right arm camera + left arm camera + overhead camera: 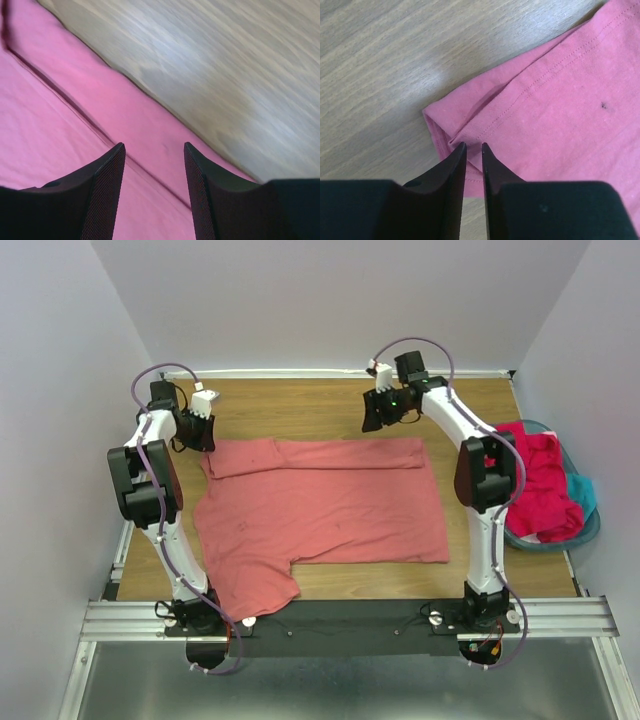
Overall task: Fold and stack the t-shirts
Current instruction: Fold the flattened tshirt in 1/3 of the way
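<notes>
A large salmon-pink t-shirt (320, 505) lies flat on the wooden table, with its far edge folded over into a strip. My left gripper (200, 430) sits at the shirt's far left corner (470, 120). Its jaws stand only a narrow gap apart, and cloth and table show through the gap, so nothing is pinched. My right gripper (382, 410) is open and empty just above the shirt's far right edge (125, 115). A magenta-red shirt (540, 490) and a teal one (583, 490) lie heaped in the basket.
A round teal plastic basket (590, 532) stands at the table's right edge. Bare wood (300, 405) runs along the far side of the table. Walls close in on three sides.
</notes>
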`<state>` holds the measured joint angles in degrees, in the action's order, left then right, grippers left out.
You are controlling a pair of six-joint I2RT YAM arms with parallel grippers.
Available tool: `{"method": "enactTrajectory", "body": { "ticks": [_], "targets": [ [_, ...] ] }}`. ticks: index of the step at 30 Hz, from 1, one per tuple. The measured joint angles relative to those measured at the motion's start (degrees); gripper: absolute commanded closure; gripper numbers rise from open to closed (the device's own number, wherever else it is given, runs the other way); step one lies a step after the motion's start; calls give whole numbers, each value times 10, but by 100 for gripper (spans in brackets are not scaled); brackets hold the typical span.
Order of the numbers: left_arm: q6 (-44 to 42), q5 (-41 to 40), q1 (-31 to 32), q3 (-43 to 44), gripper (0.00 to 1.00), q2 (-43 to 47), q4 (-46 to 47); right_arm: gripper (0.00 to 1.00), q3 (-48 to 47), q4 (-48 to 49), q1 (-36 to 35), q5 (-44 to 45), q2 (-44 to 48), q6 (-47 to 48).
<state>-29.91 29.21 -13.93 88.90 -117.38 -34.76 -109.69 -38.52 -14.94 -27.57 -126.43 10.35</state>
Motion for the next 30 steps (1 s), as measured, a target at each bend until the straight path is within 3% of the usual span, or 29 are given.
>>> {"method": "enactTrajectory", "body": {
  "ticks": [16,30],
  "targets": [
    [35,1,-18,-16,59,10,24,42,-216,111,-129,-17,-174,-174],
    [73,30,-25,-16,59,11,43,43,-252,224,-211,19,-267,-298]
  ]
}}
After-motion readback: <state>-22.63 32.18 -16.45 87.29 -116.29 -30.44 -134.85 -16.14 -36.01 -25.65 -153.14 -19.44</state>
